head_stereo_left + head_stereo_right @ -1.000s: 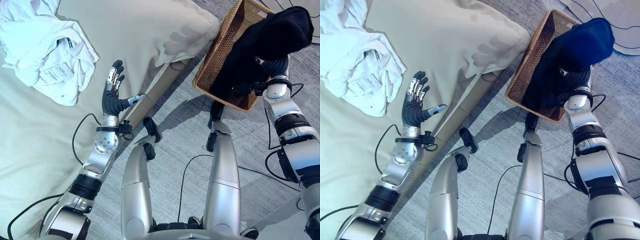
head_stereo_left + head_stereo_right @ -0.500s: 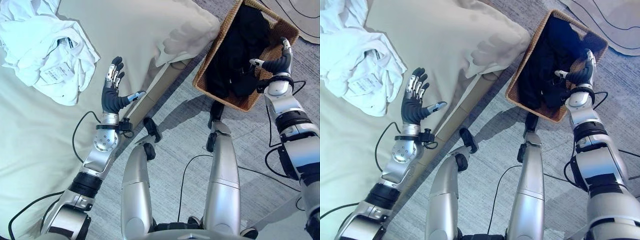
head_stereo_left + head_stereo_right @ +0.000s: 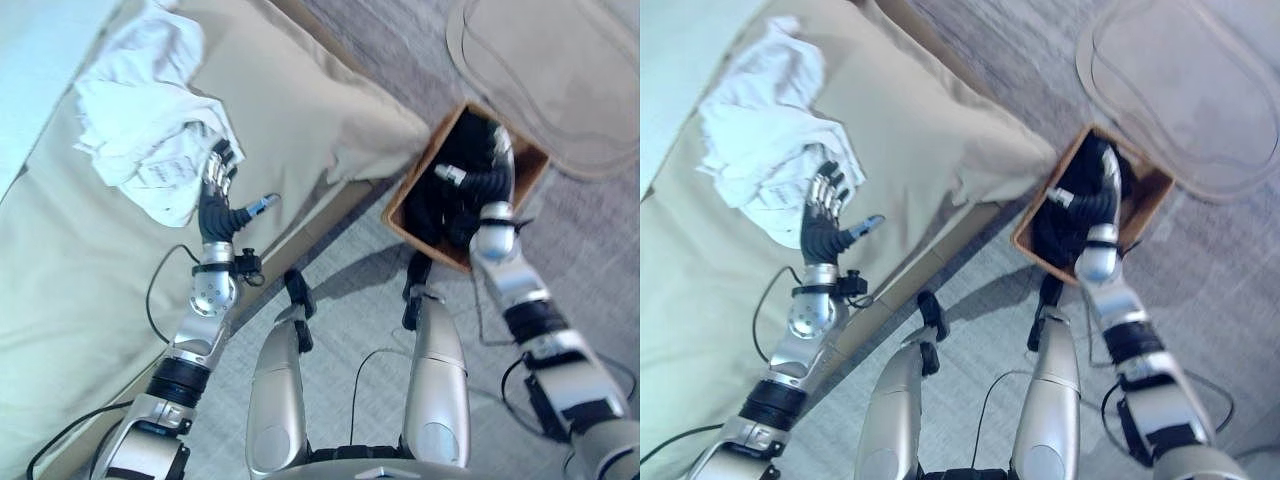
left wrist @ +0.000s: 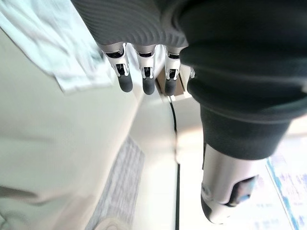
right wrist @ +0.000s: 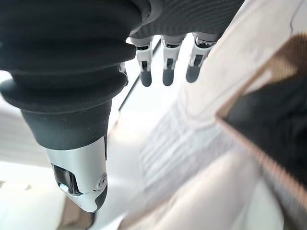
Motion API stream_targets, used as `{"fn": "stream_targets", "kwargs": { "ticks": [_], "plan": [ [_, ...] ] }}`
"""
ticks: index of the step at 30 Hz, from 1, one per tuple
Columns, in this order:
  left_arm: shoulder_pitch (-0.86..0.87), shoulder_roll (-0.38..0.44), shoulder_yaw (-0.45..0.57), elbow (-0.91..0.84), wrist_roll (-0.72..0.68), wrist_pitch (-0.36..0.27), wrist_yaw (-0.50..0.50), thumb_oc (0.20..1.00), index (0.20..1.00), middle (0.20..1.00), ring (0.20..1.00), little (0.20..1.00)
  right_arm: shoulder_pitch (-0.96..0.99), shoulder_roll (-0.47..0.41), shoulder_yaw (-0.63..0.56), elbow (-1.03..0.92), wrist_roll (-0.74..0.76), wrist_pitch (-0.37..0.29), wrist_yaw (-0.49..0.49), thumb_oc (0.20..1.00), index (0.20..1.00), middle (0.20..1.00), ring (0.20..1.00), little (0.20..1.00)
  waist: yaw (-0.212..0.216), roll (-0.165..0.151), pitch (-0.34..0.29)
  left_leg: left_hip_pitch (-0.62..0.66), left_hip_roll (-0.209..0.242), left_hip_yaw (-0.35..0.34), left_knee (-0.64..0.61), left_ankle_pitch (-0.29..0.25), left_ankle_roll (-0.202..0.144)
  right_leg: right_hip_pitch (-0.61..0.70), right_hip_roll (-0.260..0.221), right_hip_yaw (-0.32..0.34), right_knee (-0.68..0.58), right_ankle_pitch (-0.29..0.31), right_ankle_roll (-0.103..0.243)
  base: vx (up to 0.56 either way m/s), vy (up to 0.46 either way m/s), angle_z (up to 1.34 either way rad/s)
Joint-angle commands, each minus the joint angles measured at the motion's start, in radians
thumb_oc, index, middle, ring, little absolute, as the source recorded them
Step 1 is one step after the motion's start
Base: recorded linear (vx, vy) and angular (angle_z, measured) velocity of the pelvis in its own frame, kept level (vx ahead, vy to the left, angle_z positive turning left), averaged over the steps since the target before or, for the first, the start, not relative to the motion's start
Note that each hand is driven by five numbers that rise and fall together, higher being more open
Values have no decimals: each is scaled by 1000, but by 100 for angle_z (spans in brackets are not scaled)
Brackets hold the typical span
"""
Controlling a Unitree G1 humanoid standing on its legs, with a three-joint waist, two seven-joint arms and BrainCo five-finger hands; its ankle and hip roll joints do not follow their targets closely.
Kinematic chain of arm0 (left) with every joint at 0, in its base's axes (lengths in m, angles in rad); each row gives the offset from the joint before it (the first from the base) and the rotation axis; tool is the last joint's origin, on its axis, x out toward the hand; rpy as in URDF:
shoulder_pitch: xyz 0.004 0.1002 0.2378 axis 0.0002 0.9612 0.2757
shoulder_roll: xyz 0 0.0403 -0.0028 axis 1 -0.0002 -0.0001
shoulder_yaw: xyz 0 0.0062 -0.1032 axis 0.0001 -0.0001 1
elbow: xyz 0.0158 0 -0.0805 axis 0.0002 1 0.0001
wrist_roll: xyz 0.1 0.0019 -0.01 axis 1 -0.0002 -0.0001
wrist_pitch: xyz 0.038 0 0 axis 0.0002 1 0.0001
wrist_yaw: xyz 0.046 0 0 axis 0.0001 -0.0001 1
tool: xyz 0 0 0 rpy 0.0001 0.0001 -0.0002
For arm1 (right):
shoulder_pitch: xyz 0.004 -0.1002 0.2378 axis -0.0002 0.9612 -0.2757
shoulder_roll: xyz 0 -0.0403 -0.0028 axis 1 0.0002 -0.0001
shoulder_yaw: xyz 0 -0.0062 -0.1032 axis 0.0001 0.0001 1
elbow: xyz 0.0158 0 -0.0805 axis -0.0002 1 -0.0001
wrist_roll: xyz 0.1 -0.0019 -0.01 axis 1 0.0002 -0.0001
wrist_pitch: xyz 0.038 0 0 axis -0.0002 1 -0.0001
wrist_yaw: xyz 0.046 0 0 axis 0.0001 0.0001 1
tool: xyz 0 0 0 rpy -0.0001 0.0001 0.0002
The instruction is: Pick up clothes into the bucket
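Left hand (image 3: 214, 190), fingers spread wide, hovers above the crumpled white garment (image 3: 150, 135) near the beige bed's (image 3: 80, 290) edge; a shallow grab risks dragging loose folds short of the brown wicker basket (image 3: 405, 205).

Dark clothes (image 3: 450, 185) in wicker basket (image 3: 528, 165) — white garment (image 3: 150, 125) on bed (image 3: 80, 280)

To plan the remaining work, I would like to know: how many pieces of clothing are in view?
2. White clothes lie crumpled on the bed by the left hand. Dark clothes lie in the basket under the right hand. More may be hidden in either pile.
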Motion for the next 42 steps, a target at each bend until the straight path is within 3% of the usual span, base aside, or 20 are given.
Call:
{"fn": "stream_targets", "kwargs": {
  "ticks": [1, 5, 11, 13, 15, 16, 20, 21, 22, 23, 25, 26, 27, 29, 30, 32, 34, 37, 42],
  "plan": [
    [-14, 44, 9, 6, 39, -42, 11, 1000, 1000, 1000, 1000, 1000, 28, 11, -44, -42, 54, -89, 24, 1000, 1000, 1000, 1000, 1000, -5, -29, -56, -14, 47, 61, 80, -14, -52, 134, -76, 4, -220, 151, 98, 151, 71, 107],
    [36, 51, 19, 10, 77, -26, 11, 1000, 1000, 1000, 1000, 1000, 102, 115, -23, -60, 211, -122, 90, 1000, 1000, 1000, 1000, 1000, 35, -60, -83, 106, 21, 29, 8, -11, -27, 269, -76, -49, -267, 171, 107, 142, 104, 59],
    [55, 87, 5, -15, 136, -13, -13, 1000, 1000, 1000, 1000, 1000, 141, 146, -33, -37, 277, -124, 121, 1000, 1000, 1000, 1000, 1000, 77, -96, -129, 178, -13, -12, -42, -23, -13, 399, -95, -113, -342, 214, 139, 120, 93, 25],
    [71, 89, 5, -14, 138, -2, -32, 1000, 1000, 1000, 1000, 1000, 181, 156, -58, -35, 310, -120, 139, 1000, 1000, 1000, 1000, 1000, 97, -117, -163, 203, -41, -34, -49, -41, 0, 459, -113, -135, -371, 265, 157, 142, 127, 41],
    [75, 91, 7, -9, 145, -1, -34, 1000, 1000, 1000, 1000, 1000, 196, 154, -67, -40, 319, -123, 144, 1000, 1000, 1000, 1000, 1000, 102, -123, -175, 210, -52, -41, -48, -47, 5, 472, -124, -141, -370, 286, 165, 126, 156, 28],
    [77, 95, 4, 0, 164, 10, -43, 1000, 1000, 1000, 1000, 1000, 229, 150, -89, -49, 328, -119, 149, 1000, 1000, 1000, 1000, 1000, 104, -128, -194, 230, -82, -55, -53, -61, 25, 492, -150, -135, -347, 311, 168, 220, 283, 31],
    [77, 109, 3, 7, 210, 27, -44, 1000, 1000, 1000, 1000, 1000, 282, 146, -112, -78, 341, -118, 168, 1000, 1000, 1000, 1000, 1000, 87, -127, -208, 266, -129, -78, -54, -82, 65, 493, -172, -70, -237, 331, 159, 143, 226, 60],
    [72, 115, 2, 16, 241, 35, -35, 1000, 1000, 1000, 1000, 1000, 297, 146, -114, -85, 345, -119, 179, 1000, 1000, 1000, 1000, 1000, 79, -125, -208, 278, -136, -81, -52, -85, 77, 491, -159, -45, -195, 317, 149, 119, 187, 46],
    [70, 127, -1, 37, 283, 48, -33, 1000, 1000, 1000, 1000, 1000, 326, 152, -114, -90, 354, -121, 196, 1000, 1000, 1000, 1000, 1000, 68, -125, -216, 307, -147, -92, -75, -79, 89, 466, -105, 13, -143, 272, 132, 120, 187, 14],
    [70, 127, -1, 37, 283, 48, -33, 1000, 1000, 1000, 1000, 1000, 326, 152, -114, -90, 354, -121, 196, 1000, 1000, 1000, 1000, 1000, 68, -125, -217, 307, -147, -92, -76, -78, 89, 465, -105, 13, -143, 272, 132, 146, 136, 37],
    [50, 147, -9, 91, 354, 65, -22, 1000, 1000, 1000, 1000, 1000, 346, 154, -93, -109, 369, -123, 229, 1000, 1000, 1000, 1000, 1000, 50, -134, -219, 341, -141, -107, -124, -72, 85, 424, 11, 50, -198, 148, 101, 86, 22, 29],
    [49, 146, -9, 92, 354, 64, -21, 1000, 1000, 1000, 1000, 1000, 346, 154, -93, -109, 369, -123, 229, 1000, 1000, 1000, 1000, 1000, 50, -134, -220, 338, -140, -108, -126, -68, 85, 422, 12, 49, -202, 152, 99, 34, -65, -18],
    [28, 158, -4, 130, 374, 71, -6, 1000, 1000, 1000, 1000, 1000, 343, 147, -78, -114, 379, -122, 251, 1000, 1000, 1000, 1000, 1000, 41, -157, -210, 335, -140, -106, -130, -68, 78, 378, 51, 58, -281, 146, 97, 23, -79, -8],
    [16, 160, -5, 144, 371, 72, 1, 1000, 1000, 1000, 1000, 1000, 342, 145, -66, -114, 373, -122, 253, 1000, 1000, 1000, 1000, 1000, 40, -164, -203, 329, -138, -109, -123, -72, 73, 372, 61, 69, -312, 153, 98, 11, -80, -8],
    [0, 152, -12, 179, 383, 69, 12, 1000, 1000, 1000, 1000, 1000, 359, 141, -63, -116, 372, -123, 256, 1000, 1000, 1000, 1000, 1000, 33, -180, -190, 298, -140, -118, -98, -73, 67, 375, 77, 107, -341, 148, 101, -49, -69, 6],
    [-8, 145, -10, 190, 371, 67, 19, 1000, 1000, 1000, 1000, 1000, 354, 140, -62, -115, 370, -125, 253, 1000, 1000, 1000, 1000, 1000, 34, -183, -182, 279, -133, -115, -96, -67, 62, 359, 83, 104, -345, 153, 100, -88, -78, 27],
    [-56, 153, -20, 221, 391, 77, 40, 1000, 1000, 1000, 1000, 1000, 334, 121, -68, -129, 376, -135, 240, 1000, 1000, 1000, 1000, 1000, 20, -198, -135, 206, -118, -112, -71, -51, 48, 316, 91, 95, -362, 170, 96, -173, -111, -15],
    [-139, 199, -31, 267, 428, 92, 81, 1000, 1000, 1000, 1000, 1000, 289, 101, -57, -143, 387, -147, 228, 1000, 1000, 1000, 1000, 1000, -2, -208, -87, 109, -107, -109, -17, -45, 38, 241, 96, 88, -355, 181, 92, -138, -37, -10],
    [-292, 287, -64, 385, 546, 166, 185, 1000, 1000, 1000, 1000, 1000, 213, 68, -46, -155, 362, -167, 191, 1000, 1000, 1000, 1000, 1000, -41, -212, -46, -67, -96, -101, 127, -86, 37, 81, 99, 111, -264, 170, 86, -77, 54, -11]
  ]
}}
